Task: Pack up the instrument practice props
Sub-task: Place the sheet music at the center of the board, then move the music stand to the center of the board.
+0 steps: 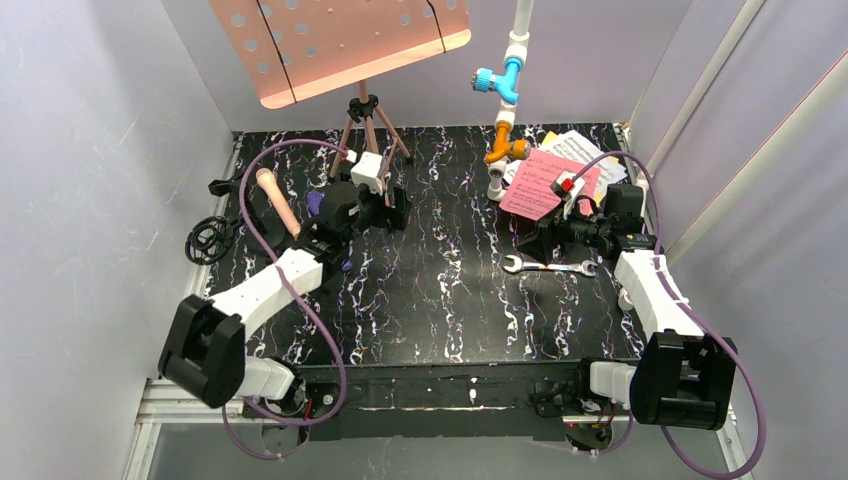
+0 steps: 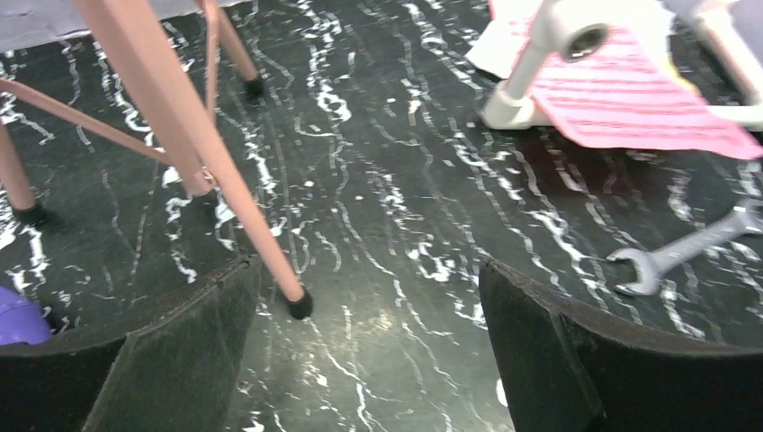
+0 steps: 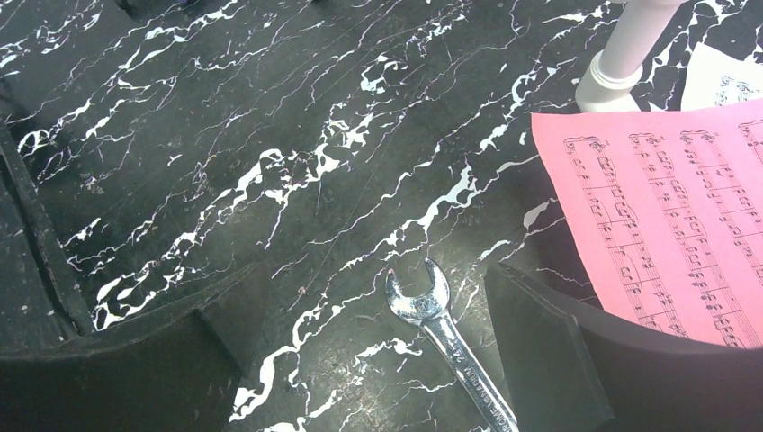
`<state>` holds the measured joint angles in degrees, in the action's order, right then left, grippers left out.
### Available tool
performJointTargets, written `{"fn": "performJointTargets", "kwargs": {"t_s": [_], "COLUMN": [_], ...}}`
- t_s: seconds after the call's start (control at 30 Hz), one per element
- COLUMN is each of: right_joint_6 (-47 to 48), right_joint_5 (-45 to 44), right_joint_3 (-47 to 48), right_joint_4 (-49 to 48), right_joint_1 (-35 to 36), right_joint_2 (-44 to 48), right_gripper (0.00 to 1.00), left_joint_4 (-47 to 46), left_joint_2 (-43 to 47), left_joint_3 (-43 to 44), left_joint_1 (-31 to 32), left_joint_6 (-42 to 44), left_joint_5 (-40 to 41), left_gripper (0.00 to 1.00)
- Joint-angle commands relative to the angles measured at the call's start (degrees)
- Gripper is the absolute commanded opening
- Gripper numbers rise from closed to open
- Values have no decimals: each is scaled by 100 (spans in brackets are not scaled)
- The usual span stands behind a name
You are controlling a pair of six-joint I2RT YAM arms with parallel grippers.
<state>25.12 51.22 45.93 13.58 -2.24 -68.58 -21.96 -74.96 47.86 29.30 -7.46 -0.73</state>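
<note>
The salmon-pink perforated music rest (image 1: 340, 45) stands at the back left on its tripod legs (image 1: 370, 125). My left gripper (image 1: 392, 207) is open at the foot of one leg (image 2: 300, 304), which lies between the jaws close to the left finger (image 2: 180, 360). A peach microphone (image 1: 277, 200) lies to the left of that arm, and a purple microphone (image 2: 18, 317) is mostly hidden beside the gripper. Black mic holders (image 1: 210, 238) sit at the left edge. Pink (image 1: 545, 183), white (image 1: 585, 150) and yellow (image 1: 549, 138) music sheets lie at the back right. My right gripper (image 1: 535, 240) hangs open beside the pink sheet (image 3: 666, 225).
A silver wrench (image 1: 548, 266) lies on the black marbled table (image 1: 440, 300), its head between the right gripper's open fingers (image 3: 558, 360) in the right wrist view. A white pipe with blue and orange valves (image 1: 508, 90) stands by the sheets. Grey walls enclose three sides.
</note>
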Motion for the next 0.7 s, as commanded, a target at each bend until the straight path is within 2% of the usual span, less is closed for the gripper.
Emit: {"fn": "performJointTargets", "kwargs": {"t_s": [0.0,0.2,0.3,0.47,0.67], "right_joint_6": [28,12,2,-3,1], "right_joint_5": [192,211,237,257,244], "right_joint_3": [-22,-23,-23,-6,3], "right_joint_4": [-136,-137,-137,-120,-102], "right_joint_1": [-22,-22,-22,-22,-22], "right_joint_2": [152,160,169,183,195], "right_gripper": [98,98,98,98,98], "left_joint_4": [-523,-648,-646,-635,-626], "left_joint_2": [-473,-1215,-1506,-1926,-2170], "left_joint_3": [463,988,1261,1646,1977], "left_joint_1": [-83,-172,-195,-265,-315], "left_joint_6": [164,50,65,159,252], "left_joint_5": [888,1121,1347,1444,1508], "left_gripper": [86,70,51,49,34]}}
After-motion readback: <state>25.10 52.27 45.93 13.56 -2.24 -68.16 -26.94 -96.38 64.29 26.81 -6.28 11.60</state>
